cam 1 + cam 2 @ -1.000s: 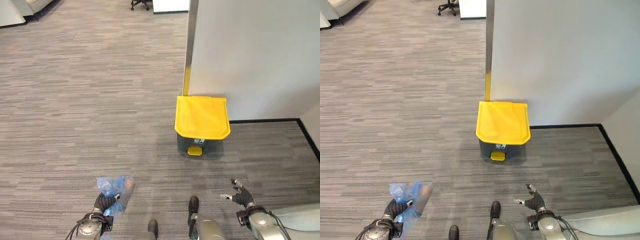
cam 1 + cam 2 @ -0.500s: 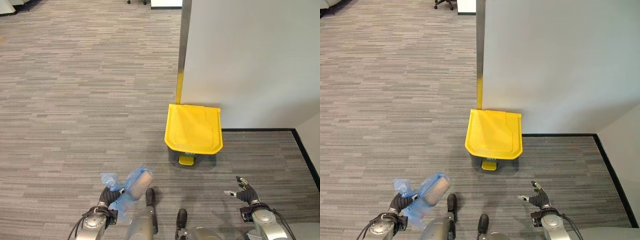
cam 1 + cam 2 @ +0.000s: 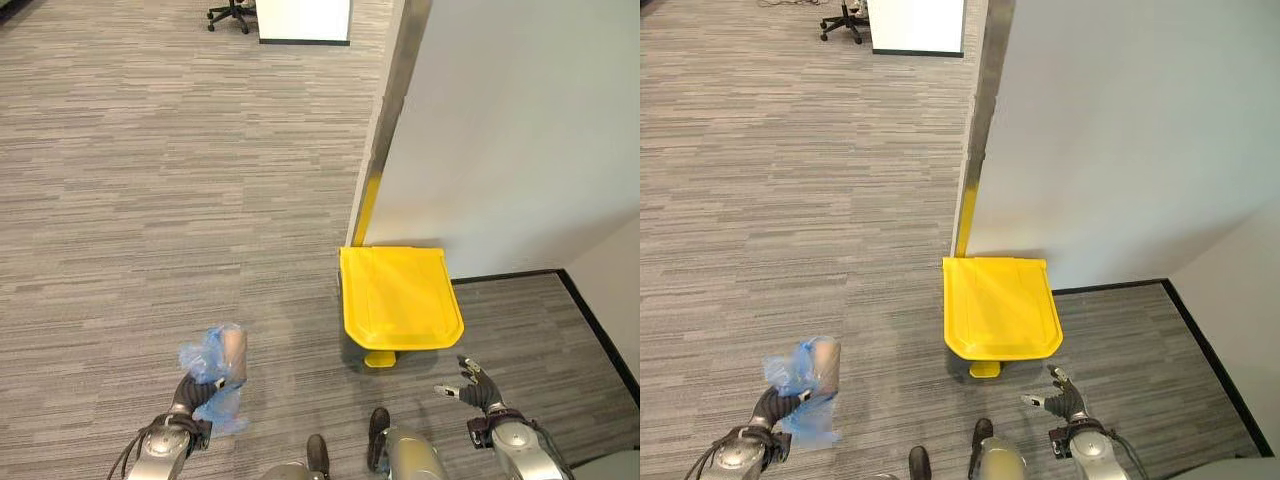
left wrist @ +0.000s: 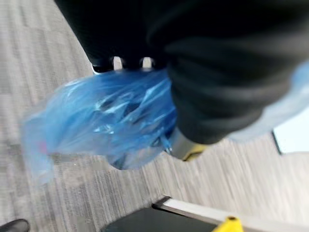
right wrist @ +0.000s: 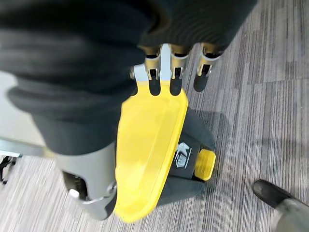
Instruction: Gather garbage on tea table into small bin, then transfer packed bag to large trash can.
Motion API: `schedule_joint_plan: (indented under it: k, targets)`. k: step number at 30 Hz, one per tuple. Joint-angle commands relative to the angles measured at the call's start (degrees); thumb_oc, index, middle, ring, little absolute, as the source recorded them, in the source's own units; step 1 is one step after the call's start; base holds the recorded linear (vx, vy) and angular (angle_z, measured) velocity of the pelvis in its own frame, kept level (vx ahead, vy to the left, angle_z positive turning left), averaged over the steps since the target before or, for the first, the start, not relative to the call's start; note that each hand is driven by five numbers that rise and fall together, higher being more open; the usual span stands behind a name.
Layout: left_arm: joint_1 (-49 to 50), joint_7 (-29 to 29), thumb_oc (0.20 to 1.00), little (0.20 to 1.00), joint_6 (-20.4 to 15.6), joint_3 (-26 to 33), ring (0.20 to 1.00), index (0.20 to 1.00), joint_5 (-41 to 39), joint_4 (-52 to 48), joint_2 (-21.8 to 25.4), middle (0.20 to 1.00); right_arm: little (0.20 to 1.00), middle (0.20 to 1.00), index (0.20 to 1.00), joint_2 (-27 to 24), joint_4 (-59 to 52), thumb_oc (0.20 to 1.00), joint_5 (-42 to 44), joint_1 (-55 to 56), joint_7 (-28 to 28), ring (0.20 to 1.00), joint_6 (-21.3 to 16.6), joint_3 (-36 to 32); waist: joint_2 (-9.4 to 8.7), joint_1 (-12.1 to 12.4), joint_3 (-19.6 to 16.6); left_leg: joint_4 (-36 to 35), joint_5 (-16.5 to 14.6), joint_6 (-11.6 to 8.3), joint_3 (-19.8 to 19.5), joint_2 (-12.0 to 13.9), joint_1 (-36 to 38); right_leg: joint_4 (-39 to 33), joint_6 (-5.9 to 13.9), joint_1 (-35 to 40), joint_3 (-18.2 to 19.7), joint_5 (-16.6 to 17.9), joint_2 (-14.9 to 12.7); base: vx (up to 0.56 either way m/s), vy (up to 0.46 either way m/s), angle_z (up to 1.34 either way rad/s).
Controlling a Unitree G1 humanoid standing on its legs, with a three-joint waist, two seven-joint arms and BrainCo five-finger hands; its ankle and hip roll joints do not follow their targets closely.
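Overhead, we see our left hand (image 3: 190, 396) clutching the blue bag (image 3: 215, 368), well left of the yellow-lidded trash can (image 3: 398, 298). Our right hand (image 3: 478, 386), fingers spread, hovers just right of it. Wrist views show the same.

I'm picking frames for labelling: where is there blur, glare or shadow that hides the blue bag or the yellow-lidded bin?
Left wrist view: the blue bag is smeared at its edges, contents unreadable, and the left hand is a dark out-of-focus mass. Right wrist view: the right hand is soft up close, while the bin is sharp enough, casting a soft shadow on the carpet. Left eye view: even light, the yellow lid without glare.
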Motion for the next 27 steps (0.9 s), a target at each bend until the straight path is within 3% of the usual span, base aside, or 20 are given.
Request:
schedule_joint_plan:
  k: [1, 10, 19, 23, 24, 27]
  targets:
    - [-0.6, -0.3, 0.200, 0.200, -2.4, 1.1, 0.200, 0.200, -0.3, -2.5, -0.2, 0.200, 1.000, 1.000, 1.000, -2.1, 0.0, 1.000, 0.2, -0.6, -0.5, 1.000, -1.3, -0.9, -0.54, -0.1, -1.9, 5.4, -6.3, -4.40, -4.1, 3.3, -1.4, -9.2, 1.29, 9.7, 0.9, -0.3, 1.7, 0.09, -0.063, 0.06]
    - [0.4, -0.7, 0.200, 0.200, -2.0, 0.9, 0.200, 0.200, -0.1, -2.9, -1.2, 0.200, 1.000, 1.000, 1.000, -1.7, -0.5, 1.000, 0.5, 0.8, -0.3, 1.000, -1.3, -1.2, -0.48, -0.6, -2.9, 3.3, -5.8, -5.35, -3.8, 3.9, 0.8, -13.2, 1.23, 13.3, 1.1, -0.2, 2.5, 0.04, -0.031, -0.05]
    - [-0.1, 0.1, 0.200, 0.200, -1.9, 1.0, 0.200, 0.200, -0.4, -2.9, -1.0, 0.200, 1.000, 1.000, 1.000, -1.2, -0.1, 1.000, 0.3, 0.0, -0.9, 1.000, -1.0, -1.4, -1.21, -0.1, -2.0, 6.2, -7.2, -4.50, -4.3, 3.4, -1.3, -10.4, 1.75, 11.9, 1.6, -0.6, 1.7, -0.01, 0.063, 0.00]
    - [-1.3, 0.7, 0.200, 0.200, -1.7, 1.3, 0.200, 0.200, -0.5, -3.2, 0.6, 0.200, 1.000, 1.000, 1.000, -0.5, -1.1, 1.000, 0.5, -1.3, -1.1, 1.000, -0.8, -0.9, -1.34, 0.0, 0.2, 7.9, -8.4, -2.87, -4.9, 2.8, -3.0, -0.6, 3.14, 5.9, 2.7, -0.9, 0.3, -0.04, 0.139, -0.08]
    - [-1.4, 0.9, 0.200, 0.200, -1.8, 1.7, 0.200, 0.200, -0.5, -3.3, 0.7, 0.200, 1.000, 1.000, 1.000, -0.1, -1.7, 1.000, 0.6, -1.6, -1.1, 1.000, -1.0, -0.7, -1.38, 0.0, 1.0, 8.2, -9.5, -2.47, -4.6, 2.4, -1.9, 3.5, 3.44, 2.1, 2.0, 0.4, -0.2, 0.10, 0.133, -0.17]
    - [-1.6, 0.8, 0.200, 0.200, -1.9, 1.6, 0.200, 0.200, -0.6, -3.0, 0.7, 0.200, 1.000, 1.000, 1.000, -0.8, -1.8, 1.000, 0.8, -2.2, -1.4, 1.000, -0.9, -0.7, -1.01, -1.1, 1.5, 6.2, -10.6, -2.35, -4.7, 1.5, 2.2, -0.2, 3.53, -3.1, -0.4, 4.6, -0.2, 0.22, 0.083, -0.11]
